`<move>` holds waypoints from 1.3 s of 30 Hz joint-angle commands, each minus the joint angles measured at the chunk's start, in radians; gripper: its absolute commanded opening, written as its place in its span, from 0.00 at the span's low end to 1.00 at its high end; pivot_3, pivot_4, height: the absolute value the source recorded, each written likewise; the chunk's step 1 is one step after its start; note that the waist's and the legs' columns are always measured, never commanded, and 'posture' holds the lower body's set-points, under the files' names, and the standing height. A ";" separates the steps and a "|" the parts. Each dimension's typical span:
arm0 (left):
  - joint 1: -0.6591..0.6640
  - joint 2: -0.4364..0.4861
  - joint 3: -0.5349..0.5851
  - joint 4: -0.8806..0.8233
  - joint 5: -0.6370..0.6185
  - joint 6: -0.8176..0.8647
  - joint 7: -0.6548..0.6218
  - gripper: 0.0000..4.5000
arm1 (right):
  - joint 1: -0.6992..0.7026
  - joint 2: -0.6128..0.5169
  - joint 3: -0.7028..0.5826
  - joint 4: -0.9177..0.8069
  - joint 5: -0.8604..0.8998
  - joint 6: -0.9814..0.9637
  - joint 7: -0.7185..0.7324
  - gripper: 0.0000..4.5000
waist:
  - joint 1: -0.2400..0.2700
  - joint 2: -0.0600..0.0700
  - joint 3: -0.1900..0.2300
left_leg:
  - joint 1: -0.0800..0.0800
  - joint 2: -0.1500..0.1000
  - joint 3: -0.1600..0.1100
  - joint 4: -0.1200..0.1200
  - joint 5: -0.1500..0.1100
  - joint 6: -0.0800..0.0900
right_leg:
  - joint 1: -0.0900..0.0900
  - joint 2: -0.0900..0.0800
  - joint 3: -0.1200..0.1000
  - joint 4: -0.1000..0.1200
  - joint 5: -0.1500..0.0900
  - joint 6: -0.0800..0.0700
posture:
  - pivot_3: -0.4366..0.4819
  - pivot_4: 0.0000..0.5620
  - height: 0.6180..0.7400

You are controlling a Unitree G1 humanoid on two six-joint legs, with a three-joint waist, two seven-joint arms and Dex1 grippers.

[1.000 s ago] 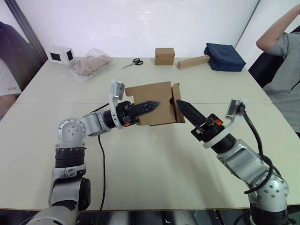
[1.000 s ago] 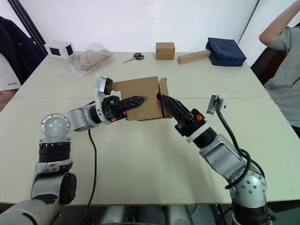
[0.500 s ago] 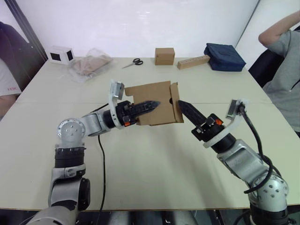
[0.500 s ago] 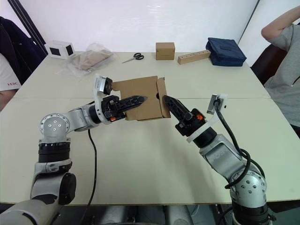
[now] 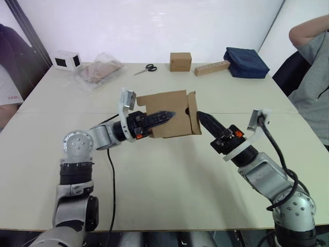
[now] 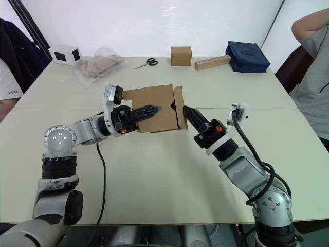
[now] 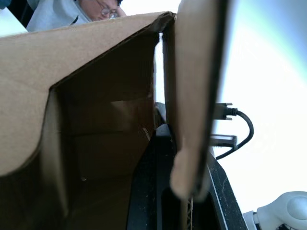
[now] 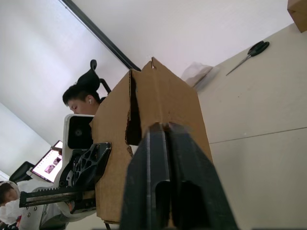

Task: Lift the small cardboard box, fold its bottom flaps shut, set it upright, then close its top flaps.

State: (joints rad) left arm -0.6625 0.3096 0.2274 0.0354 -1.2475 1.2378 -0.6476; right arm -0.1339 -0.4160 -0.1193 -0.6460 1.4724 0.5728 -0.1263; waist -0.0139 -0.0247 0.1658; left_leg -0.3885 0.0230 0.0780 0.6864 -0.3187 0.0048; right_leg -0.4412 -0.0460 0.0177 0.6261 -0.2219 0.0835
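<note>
Left eye view: plain brown corrugated cardboard box (image 5: 167, 113) held aloft, wall clamped by left gripper (image 5: 165, 115); side flap (image 5: 194, 114) best pressed flat by closed-jawed right gripper (image 5: 201, 116).

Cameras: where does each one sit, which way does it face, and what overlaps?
Left eye, right eye: on the head, looking forward and down over the table; both arms show, the left tool gripping the small cardboard box, the right tool at its side flap.
Left wrist: along its own fingers into the box's open inside.
Right wrist: along its own closed fingers at the box's outside; the left tool beyond.
Shared: every view shows the box; the scissors show in the head and right wrist views.
</note>
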 commanded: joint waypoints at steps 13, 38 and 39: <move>-0.002 -0.003 0.009 -0.042 -0.029 -0.013 -0.004 0.00 | -0.035 -0.003 0.005 -0.017 -0.038 0.003 -0.011 0.02 | 0.000 0.000 0.000 | 0.000 0.000 0.000 0.000 0.000 0.000 | 0.000 0.000 0.000 0.000 0.000 0.000 | 0.48 0.27 1.00; 0.001 -0.004 -0.007 -0.041 -0.011 -0.019 -0.011 0.00 | -0.074 -0.002 0.032 -0.070 0.022 0.028 -0.046 0.02 | 0.000 0.000 0.000 | 0.000 0.000 0.000 0.000 0.000 0.000 | 0.000 0.000 0.000 0.000 0.000 0.000 | 0.48 0.27 1.00; 0.000 -0.003 -0.009 -0.042 -0.009 -0.020 -0.014 0.00 | -0.077 -0.003 0.032 -0.070 0.037 0.029 -0.049 0.02 | 0.000 0.000 0.000 | 0.000 0.000 0.000 0.000 0.000 0.000 | 0.000 0.000 0.000 0.000 0.000 0.000 | 0.48 0.27 1.00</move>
State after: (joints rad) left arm -0.6528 0.3046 0.2240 0.0259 -1.2471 1.2292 -0.6463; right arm -0.1925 -0.4128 -0.0846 -0.6675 1.4653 0.6037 -0.1745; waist -0.0139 -0.0247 0.1658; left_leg -0.3885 0.0230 0.0780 0.6864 -0.3187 0.0048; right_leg -0.4413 -0.0461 0.0177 0.6261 -0.2221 0.0832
